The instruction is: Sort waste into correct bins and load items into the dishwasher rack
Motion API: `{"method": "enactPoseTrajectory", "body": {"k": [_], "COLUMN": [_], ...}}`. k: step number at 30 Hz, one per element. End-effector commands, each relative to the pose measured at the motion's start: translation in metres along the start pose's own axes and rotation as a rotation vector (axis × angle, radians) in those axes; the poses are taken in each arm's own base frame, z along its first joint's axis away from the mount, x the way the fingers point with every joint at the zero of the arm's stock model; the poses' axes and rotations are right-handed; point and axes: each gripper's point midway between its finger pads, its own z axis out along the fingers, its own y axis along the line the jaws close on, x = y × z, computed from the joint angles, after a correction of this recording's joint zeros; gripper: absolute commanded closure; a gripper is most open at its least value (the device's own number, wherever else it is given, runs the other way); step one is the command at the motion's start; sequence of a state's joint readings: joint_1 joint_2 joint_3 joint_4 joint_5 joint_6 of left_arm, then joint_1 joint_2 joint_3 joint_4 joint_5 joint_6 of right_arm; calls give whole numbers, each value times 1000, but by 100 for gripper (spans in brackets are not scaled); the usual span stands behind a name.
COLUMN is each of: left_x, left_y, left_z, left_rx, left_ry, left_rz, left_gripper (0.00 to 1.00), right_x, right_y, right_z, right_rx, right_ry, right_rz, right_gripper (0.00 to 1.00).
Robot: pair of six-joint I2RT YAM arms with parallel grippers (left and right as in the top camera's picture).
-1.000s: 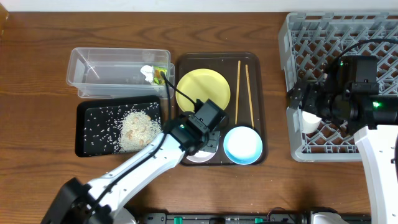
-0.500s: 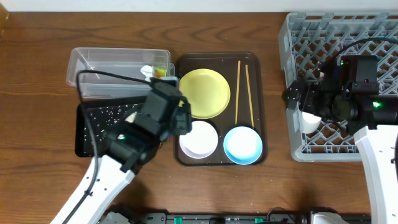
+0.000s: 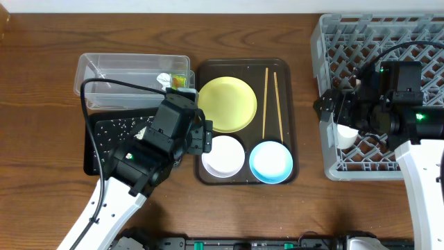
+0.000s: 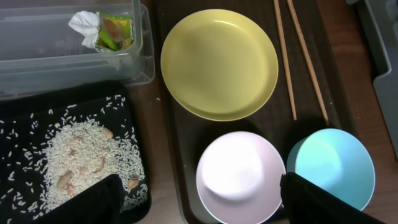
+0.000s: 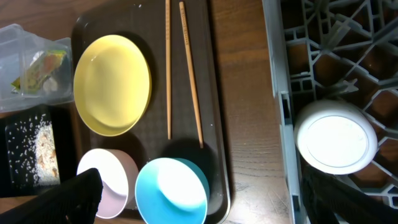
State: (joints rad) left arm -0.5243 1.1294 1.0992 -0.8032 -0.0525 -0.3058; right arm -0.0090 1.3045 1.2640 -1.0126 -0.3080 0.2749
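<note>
Two bowls: white bowl beside blue bowl on tray; likely stiff, slick, breakable, so grip a rim.
Left gripper: jaws wide, empty, above white bowl.
Plate: behind; thin edge.
Right gripper: jaws wide, over rack.

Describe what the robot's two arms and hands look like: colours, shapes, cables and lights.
Both the left arm and right arm have smooth white lower links and boxy black wrist sections with small green lights. Thin black cables loop over each wrist. The left hand and right hand have broad, matte black fingers.
</note>
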Motion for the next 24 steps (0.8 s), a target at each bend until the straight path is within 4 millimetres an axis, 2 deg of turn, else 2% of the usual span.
{"method": "enactPoseTrajectory", "body": {"k": [1,8,12,14,16,19,22,24], "left_x": [-6,-6,3,1,-8,-35,-58,-66], "left_y": [2,1,6,9,11,19,21,22], "left_z": [-6,-6,-6,-6,-6,-13,-25,-37], "left_rx": [-3,-1,-25,-43,-59,-97,-71,-28], "left_ry": [-29,-27,8,-3,-40,-174,-321,-401], "left_rz": [11,11,16,15,12,4,41,80], "left_gripper": [16,11,11,11,10,10,10,10], "right_x": [2,2,2,2,2,2,2,2], "right_y": [5,5,4,4,4,4,4,4], "right_z": [2,2,2,2,2,2,2,2], "right_rx": [-16,-16,-16,-15,-15,-15,-15,-15], "right_ry": [10,11,11,12,11,12,12,12], "right_rz": [-2,-2,-1,-1,-2,-1,-1,-1], "right_gripper": [1,1,1,1,1,1,1,1]}}
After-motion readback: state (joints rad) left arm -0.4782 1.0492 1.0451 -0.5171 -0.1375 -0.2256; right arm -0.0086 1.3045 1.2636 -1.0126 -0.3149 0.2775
